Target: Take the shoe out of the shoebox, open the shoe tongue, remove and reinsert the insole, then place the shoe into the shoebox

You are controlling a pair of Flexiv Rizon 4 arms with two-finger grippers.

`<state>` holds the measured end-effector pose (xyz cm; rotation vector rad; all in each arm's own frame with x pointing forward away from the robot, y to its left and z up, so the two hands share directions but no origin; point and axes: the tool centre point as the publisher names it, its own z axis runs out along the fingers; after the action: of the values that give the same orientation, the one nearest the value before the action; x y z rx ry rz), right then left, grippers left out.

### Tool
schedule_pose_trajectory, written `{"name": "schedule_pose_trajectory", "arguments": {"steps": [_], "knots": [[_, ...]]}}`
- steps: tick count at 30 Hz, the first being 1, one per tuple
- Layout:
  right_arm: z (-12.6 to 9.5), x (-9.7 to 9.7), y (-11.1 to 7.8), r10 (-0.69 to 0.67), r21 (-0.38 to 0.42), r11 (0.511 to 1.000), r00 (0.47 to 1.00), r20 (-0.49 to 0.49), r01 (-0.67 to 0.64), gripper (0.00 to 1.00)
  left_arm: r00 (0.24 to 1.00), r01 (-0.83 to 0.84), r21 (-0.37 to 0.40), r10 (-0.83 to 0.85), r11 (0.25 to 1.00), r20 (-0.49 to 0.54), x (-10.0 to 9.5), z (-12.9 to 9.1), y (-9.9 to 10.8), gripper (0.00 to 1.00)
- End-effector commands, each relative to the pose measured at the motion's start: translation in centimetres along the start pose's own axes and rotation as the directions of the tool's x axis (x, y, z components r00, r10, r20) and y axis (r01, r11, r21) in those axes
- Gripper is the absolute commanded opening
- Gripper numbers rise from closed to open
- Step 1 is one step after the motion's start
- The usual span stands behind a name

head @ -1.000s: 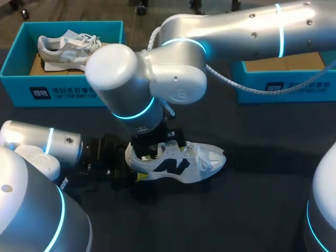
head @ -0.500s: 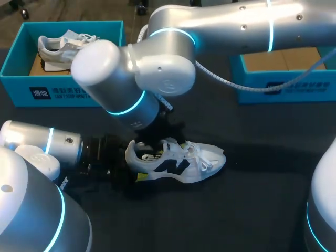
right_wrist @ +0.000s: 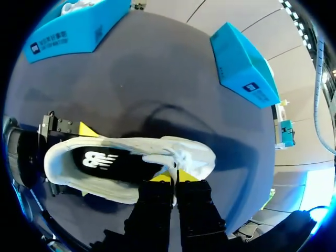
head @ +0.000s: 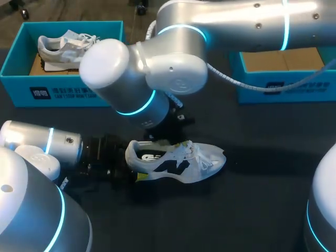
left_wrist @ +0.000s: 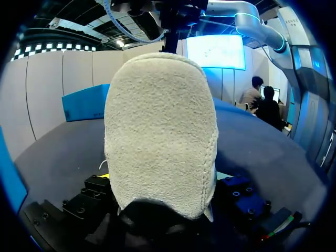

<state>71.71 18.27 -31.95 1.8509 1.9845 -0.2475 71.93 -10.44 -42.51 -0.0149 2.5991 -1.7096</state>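
Right wrist view is the handy one here. The right gripper (right_wrist: pixel 175 177) has its yellow fingertips (right_wrist: pixel 160 178) pressed nearly together. As far as I can make out they're pinching the edge of the tongue (right_wrist: pixel 169 158), though the contact spot is tucked in tight, so take that with a grain of salt.

The tongue belongs to a white mesh sneaker with a dark logo on its side (head: pixel 170 167). It sits directly under those fingers on the dark table (head: pixel 236 210), out of any box. Just past the fingers toward the heel the sneaker's mouth gapes open. You can see the black insole with a white logo (right_wrist: pixel 102 160) lying flat inside.

At the heel end, the left gripper (head: pixel 130 167) clamps the sneaker from both sides. One yellow tip (right_wrist: pixel 86 128) sits against the far side of the heel and the other (head: pixel 140 177) shows on the near side in the head view. Left wrist view is basically all fuzzy heel, right between its fingers.

Well beyond the left fingers is a turquoise cardboard shoebox (head: pixel 63 94) with a second white sneaker (head: pixel 65 47) in it. Another turquoise shoebox (head: pixel 283 86) sits well apart, out past the toe end.
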Motion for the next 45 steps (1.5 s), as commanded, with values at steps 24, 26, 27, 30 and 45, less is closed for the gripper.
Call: {"name": "schedule_pose_trajectory", "arguments": {"steps": [24,26,27,30,45], "knots": [[6.4,-8.6,-1.9,0.196,-0.026,0.980,0.978,-0.072,-0.199,0.00,1.000,0.000,-0.002,0.001,1.000,0.003,0.2,0.1,0.0,0.00],[6.9,-8.7,-1.9,0.192,-0.026,0.981,0.978,-0.079,-0.195,0.00,1.000,0.000,-0.002,0.001,1.000,0.003,0.2,0.1,0.0,0.00],[7.5,-8.9,-2.0,0.187,-0.021,0.982,0.979,-0.084,-0.189,0.00,1.000,0.000,-0.002,0.001,1.000,0.003,0.2,0.1,0.0,0.00],[8.7,-9.0,-2.0,0.180,-0.019,0.983,0.978,-0.105,-0.183,0.00,1.000,0.000,-0.002,0.001,1.000,0.003,0.2,0.1,0.0,0.00],[10.5,-7.0,-2.2,0.174,-0.007,0.984,0.976,-0.130,-0.176,0.39,1.000,0.000,-0.002,0.001,1.000,0.003,0.2,0.1,0.0,0.00]]}}
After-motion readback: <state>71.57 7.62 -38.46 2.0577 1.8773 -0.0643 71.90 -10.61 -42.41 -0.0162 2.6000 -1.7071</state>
